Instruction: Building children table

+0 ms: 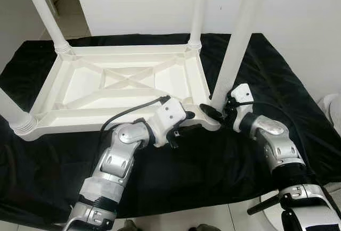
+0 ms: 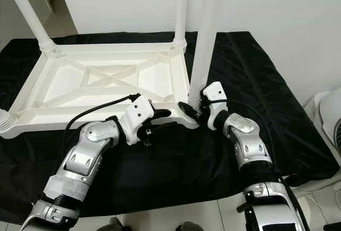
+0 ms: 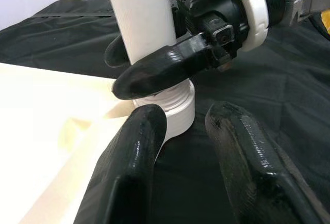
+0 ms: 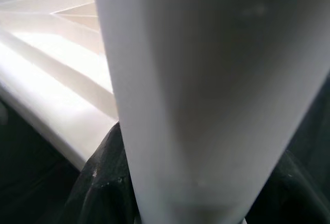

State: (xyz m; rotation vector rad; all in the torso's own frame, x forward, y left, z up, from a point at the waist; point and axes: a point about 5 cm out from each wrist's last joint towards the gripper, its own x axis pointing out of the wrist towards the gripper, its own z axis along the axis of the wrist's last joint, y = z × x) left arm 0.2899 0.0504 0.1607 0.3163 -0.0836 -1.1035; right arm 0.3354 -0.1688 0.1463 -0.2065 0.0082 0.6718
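Black cloth (image 1: pixel 224 162) carries the upturned tabletop (image 1: pixel 117 90). Leg (image 1: pixel 237 44) is pinched at its corner socket by right gripper (image 1: pixel 217 113); left gripper (image 1: pixel 184 128) is spread alongside. Leg stands upright.

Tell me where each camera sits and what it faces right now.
Left eye view: on the head, looking down at the upturned white table top on black cloth; both silver arms show.
Right eye view: the same scene from the head's other eye.
Left wrist view: along the open left gripper toward the leg at its threaded socket, with the right gripper clamping it.
Right wrist view: pressed close against that leg.
Shared: all four show the near-right corner leg.
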